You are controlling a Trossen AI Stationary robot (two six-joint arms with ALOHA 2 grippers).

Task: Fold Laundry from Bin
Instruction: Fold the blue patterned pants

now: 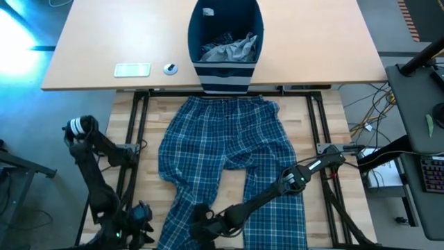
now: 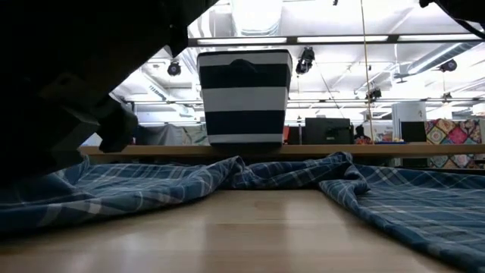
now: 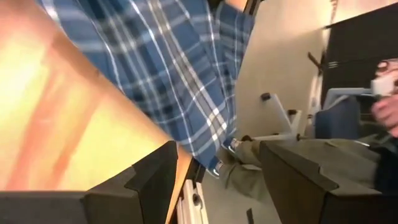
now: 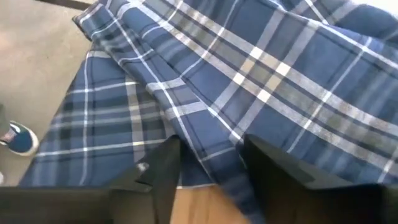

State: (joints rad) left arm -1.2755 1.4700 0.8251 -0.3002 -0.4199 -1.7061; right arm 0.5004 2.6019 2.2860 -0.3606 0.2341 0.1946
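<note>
Trousers: the blue-and-white plaid trousers (image 1: 222, 163) lie spread flat on the wooden worktop (image 1: 142, 128), filling the middle of the high view; waistband toward the top, both legs running down to the bottom edge of the frame.

Bin: the navy bin (image 1: 225, 45) with pale stripes stands at top centre of the high view on the lighter table (image 1: 104, 42), just above the waistband. In the low view it sits upright at centre on the far table edge.

Bin contents: crumpled grey cloth (image 1: 232, 48) shows inside the bin.

My right gripper (image 1: 202, 223): lower centre of the high view, at the hem end of the left-hand trouser leg. In the right wrist view my two fingers (image 4: 158, 177) stand apart with a fold of plaid fabric lying in the gap between them; I cannot tell whether they are pressing on the cloth.

My left gripper (image 1: 137, 221): bottom left of the high view, at the worktop edge beside the trousers. In the left wrist view my fingers (image 3: 146, 186) are spread apart with nothing between them.

Other items: a pale flat rectangular object (image 1: 132, 69) and a small round object (image 1: 170, 68) lie on the lighter table, left of the bin.
</note>
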